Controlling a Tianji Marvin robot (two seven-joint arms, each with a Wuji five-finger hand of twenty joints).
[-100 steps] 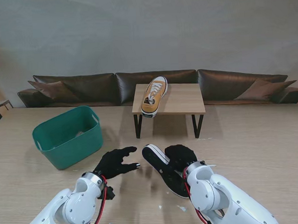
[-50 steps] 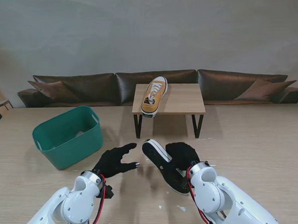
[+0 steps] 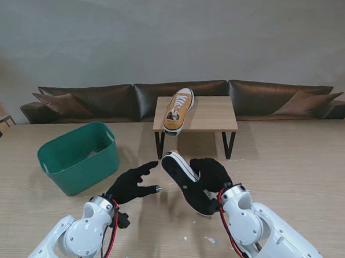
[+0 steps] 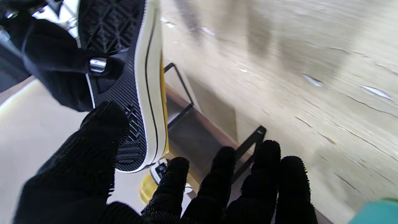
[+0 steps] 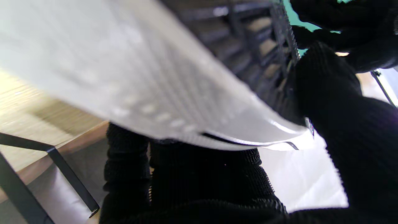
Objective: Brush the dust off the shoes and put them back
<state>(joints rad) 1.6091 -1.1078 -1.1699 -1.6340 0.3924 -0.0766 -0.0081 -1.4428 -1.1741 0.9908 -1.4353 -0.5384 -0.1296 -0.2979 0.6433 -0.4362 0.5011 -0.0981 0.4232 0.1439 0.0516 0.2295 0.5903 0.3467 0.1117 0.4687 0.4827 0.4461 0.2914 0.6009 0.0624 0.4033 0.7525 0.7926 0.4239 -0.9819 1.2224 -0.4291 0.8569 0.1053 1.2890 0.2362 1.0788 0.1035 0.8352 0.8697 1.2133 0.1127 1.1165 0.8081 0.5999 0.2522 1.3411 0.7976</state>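
My right hand [image 3: 209,173] grips a shoe [image 3: 184,182] lifted off the worktop [image 3: 290,169], black sole turned toward me. My left hand [image 3: 132,185] hovers beside it, fingers spread, holding nothing (the other shoe [image 3: 179,109] sits on the small table [image 3: 209,114]).

The right hand [image 3: 210,172] grips a shoe [image 3: 184,181] sole-up beside the spread-fingered left hand [image 3: 132,185]
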